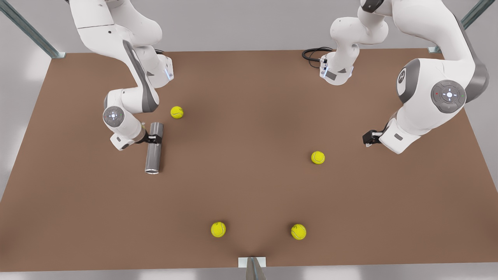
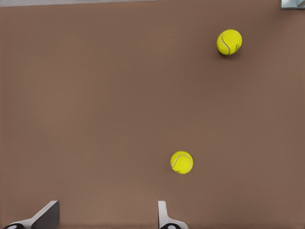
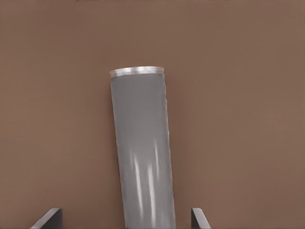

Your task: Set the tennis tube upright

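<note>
1. I had the tennis tube (image 1: 154, 147) lying flat on the brown table (image 1: 249, 186) at the left of the front view, a little above mid-height, its long axis running nearly up and down the frame and its lighter rim (image 1: 152, 171) at the lower end.

2. The right gripper (image 1: 154, 138) sat across the upper part of the tube. In the right wrist view the tube (image 3: 143, 152) ran between its two fingertips (image 3: 47, 219), with a gap on each side, so I read the fingers as spread wider than the tube and gripping nothing yet.

3. The left gripper (image 1: 367, 139) hung over bare table at the right of the front view, waiting. In the left wrist view its fingers (image 2: 164, 214) stood wide apart and empty, with two tennis balls (image 2: 181, 162) ahead of them.

4. My judgement was that the step in hand was closing on the tube. The tube looked slightly askew between the fingers, so I would have squared the wrist to it first, so that both pads met the wall together.

5. The grip sat well away from the rimmed end, which I thought suited tipping the tube up onto one end, pivoting slowly.

6. A smooth metallic wall may slip. I would have closed firmly and watched for rolling. The nearest ball (image 1: 176, 112), up and to the right of the tube, was apart from it and not in the way.
</note>
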